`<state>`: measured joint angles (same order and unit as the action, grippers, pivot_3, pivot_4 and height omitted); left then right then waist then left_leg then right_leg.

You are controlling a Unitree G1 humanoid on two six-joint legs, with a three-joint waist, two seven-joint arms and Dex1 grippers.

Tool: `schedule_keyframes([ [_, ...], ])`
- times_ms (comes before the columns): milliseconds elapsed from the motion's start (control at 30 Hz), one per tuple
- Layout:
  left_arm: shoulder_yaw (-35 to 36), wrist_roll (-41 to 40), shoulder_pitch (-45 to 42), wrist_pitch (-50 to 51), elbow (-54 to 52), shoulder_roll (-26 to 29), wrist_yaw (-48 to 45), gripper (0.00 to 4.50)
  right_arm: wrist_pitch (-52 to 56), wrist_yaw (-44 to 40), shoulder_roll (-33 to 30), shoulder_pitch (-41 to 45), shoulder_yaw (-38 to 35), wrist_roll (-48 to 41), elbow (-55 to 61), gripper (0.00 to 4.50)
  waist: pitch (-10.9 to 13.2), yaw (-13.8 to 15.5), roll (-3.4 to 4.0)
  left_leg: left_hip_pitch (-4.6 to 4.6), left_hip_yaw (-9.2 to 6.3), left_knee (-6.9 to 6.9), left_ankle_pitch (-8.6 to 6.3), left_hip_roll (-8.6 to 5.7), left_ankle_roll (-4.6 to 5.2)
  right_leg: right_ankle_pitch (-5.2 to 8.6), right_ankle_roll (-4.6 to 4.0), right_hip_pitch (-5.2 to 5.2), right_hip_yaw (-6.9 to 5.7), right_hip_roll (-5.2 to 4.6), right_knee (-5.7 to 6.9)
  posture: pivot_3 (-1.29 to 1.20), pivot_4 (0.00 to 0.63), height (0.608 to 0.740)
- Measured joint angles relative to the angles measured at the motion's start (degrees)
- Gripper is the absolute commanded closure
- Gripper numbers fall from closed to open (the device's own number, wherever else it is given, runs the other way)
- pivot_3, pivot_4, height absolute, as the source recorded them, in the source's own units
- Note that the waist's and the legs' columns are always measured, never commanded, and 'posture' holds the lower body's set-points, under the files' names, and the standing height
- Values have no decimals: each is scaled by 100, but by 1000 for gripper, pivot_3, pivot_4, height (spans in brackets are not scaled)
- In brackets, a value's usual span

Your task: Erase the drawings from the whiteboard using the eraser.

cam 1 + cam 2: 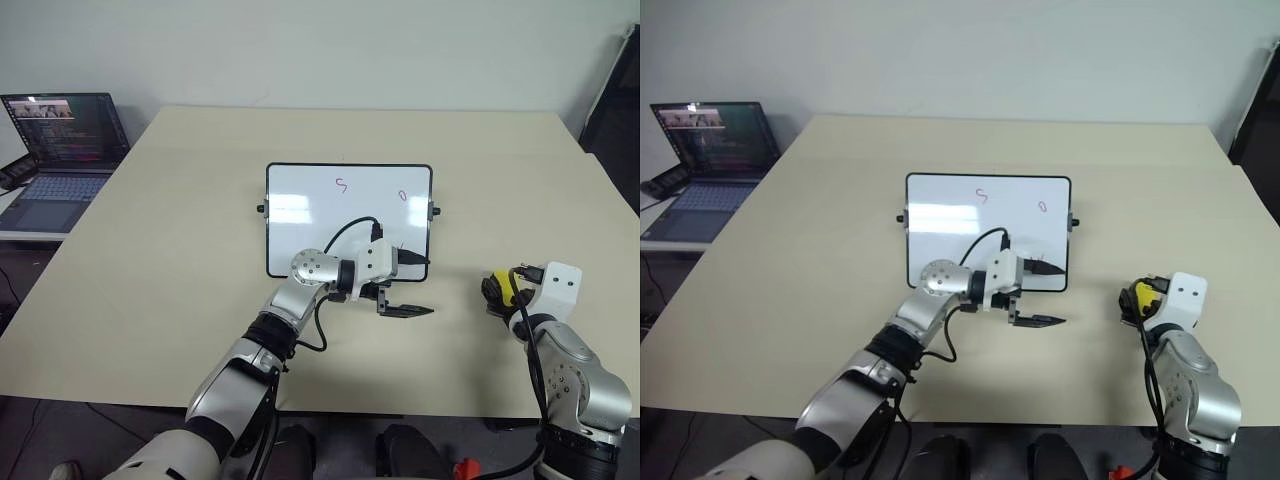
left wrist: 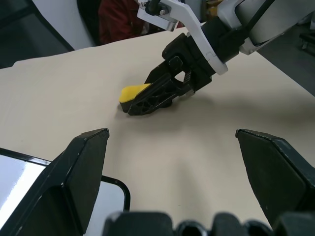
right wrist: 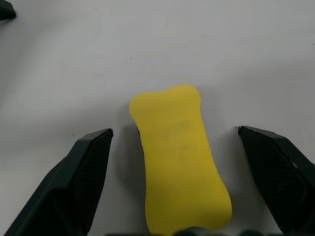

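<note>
The eraser (image 3: 179,160) lies flat on the desk (image 1: 180,250), off to the right of the whiteboard (image 1: 300,210) and well apart from it, and it sits squarely between the right gripper (image 3: 174,182)'s two fingers. The jaws stand wide apart, one finger on either long side, neither touching the block yet. This looks like the pick-up step. To do it well, the jaws should close evenly across the narrow waist of the block, low enough to catch the body and not just skim the top, so it does not twist or squirt out sideways. A slight turn to match the eraser's tilt would help, since it lies a little askew between the fingers.

The eraser itself is bright yellow, bone-shaped with rounded ends and a pinched middle, with a dark base showing under its edge in the left wrist view.

Over on the whiteboard, red drawings (image 1: 341,185) are unerased near the top edge. The left gripper (image 1: 405,285) hovers at the board's near right corner, its jaws open too and holding nothing. A laptop (image 1: 60,150) sits open at the far left.
</note>
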<state>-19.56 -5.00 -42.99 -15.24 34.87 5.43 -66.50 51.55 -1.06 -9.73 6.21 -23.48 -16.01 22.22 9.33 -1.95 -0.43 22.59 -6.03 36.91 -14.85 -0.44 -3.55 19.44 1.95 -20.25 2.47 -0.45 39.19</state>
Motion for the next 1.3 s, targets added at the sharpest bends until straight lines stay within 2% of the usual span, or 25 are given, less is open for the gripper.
schedule_keyframes([
  [133,0,34,2,3,-41,-1,38,0,-1,2,-27,1,2,-3,-12,17,0,2,0,0,0,0,0,0,0,0,0,0,0,0,0,0,150,740],
  [200,0,39,2,4,-45,-3,67,0,-6,7,-42,1,2,3,-20,396,0,2,0,0,0,0,0,0,0,0,0,0,0,0,0,0,150,740],
  [300,0,40,2,5,-48,-2,73,0,-42,33,-84,1,-11,19,-72,1239,0,1,0,0,1,0,0,0,0,0,0,0,0,0,1,0,150,740],
  [467,0,41,44,11,-96,7,77,0,-98,80,-109,0,-2,23,-112,3067,0,-1,0,0,1,0,0,0,0,0,0,-1,1,0,2,0,150,740],
  [500,0,45,49,11,-100,8,80,0,-103,89,-115,0,0,21,-112,3200,0,-1,0,0,1,0,0,0,0,0,0,-1,1,0,2,0,150,740],
  [900,1,121,78,38,-165,110,221,0,-176,119,-176,-1,92,104,-107,3200,0,-4,0,0,0,0,0,1,0,0,0,-2,2,0,3,0,150,740],
  [1167,572,390,1057,359,-1325,592,1760,0,-812,25,-340,-209,701,418,286,3200,-1,-42,2,-4,-16,0,0,4,0,0,0,-5,9,-3,8,0,150,740],
  [1300,681,697,1408,490,-1542,689,2525,0,-1137,-69,-406,-266,1076,612,284,3200,-1,-4,1,-4,-17,6,0,1,0,0,0,-6,7,-4,16,0,150,740],
])
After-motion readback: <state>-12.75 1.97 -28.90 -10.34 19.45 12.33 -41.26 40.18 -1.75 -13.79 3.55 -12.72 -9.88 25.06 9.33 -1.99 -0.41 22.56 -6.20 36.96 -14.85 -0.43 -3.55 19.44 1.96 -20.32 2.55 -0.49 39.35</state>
